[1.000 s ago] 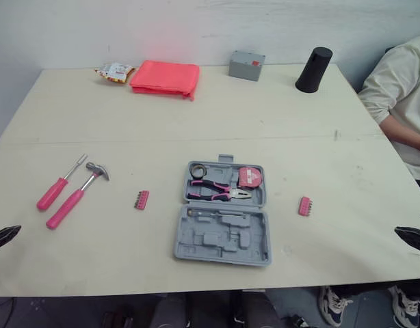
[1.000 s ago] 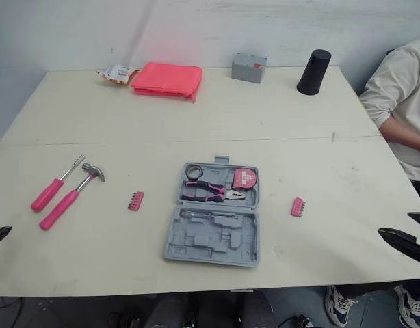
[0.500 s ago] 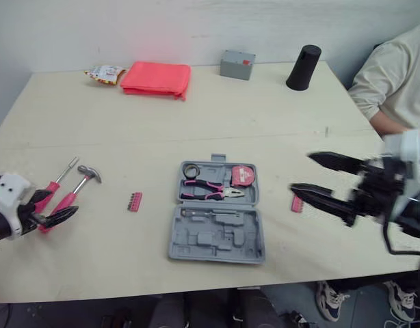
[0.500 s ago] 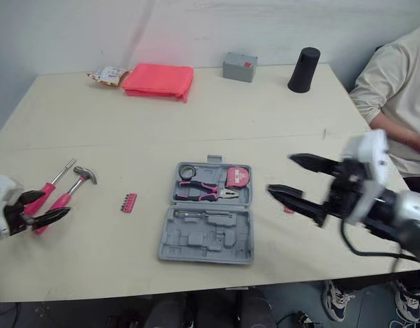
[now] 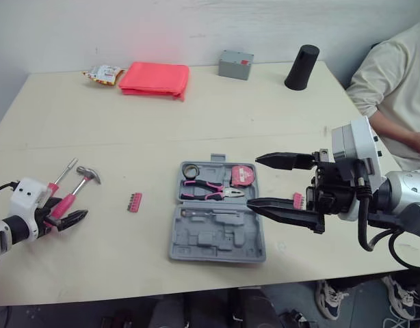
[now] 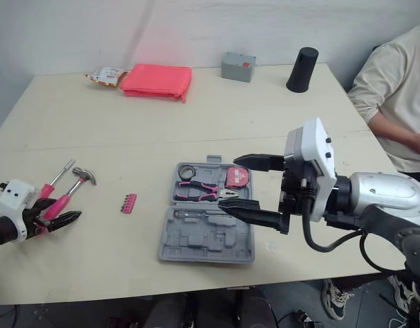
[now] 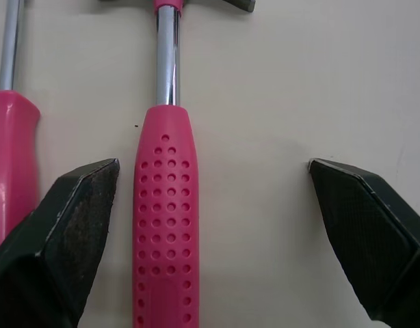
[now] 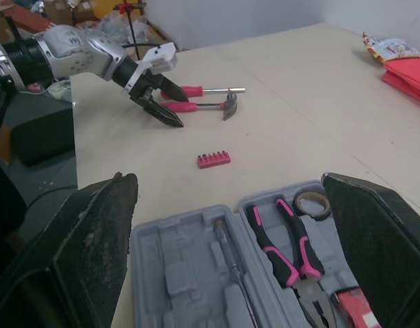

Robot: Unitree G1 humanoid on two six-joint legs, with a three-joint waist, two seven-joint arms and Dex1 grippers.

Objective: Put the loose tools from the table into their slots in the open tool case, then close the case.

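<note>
Near the tabletop's left edge, your left gripper (image 7: 211, 167) is released, its two black fingers spread wide. The pink, dimpled grip of the hammer (image 7: 163, 225) lies between them, closer to one finger, with neither finger touching it. That straddle looks like the set-up for closing on the handle. A pink-handled screwdriver (image 7: 11, 150) lies just beside the hammer, parallel to it, outside the fingers.

The grey tool case (image 5: 217, 236) sits mid-table toward the near edge, opened flat so its moulded slots face up. Its far half holds pink-handled pliers (image 5: 210, 190) and a pink tape measure (image 5: 245, 175); most slots in the near half look empty. One pink bit strip (image 5: 134, 201) lies between the hammer and the case. A second bit strip (image 5: 298, 199) lies on the case's right.

Your right gripper (image 5: 253, 182) is also released, fingers far apart, hovering over the case's right side and grasping nothing.

No writing on any tool or on the case can be read.
</note>
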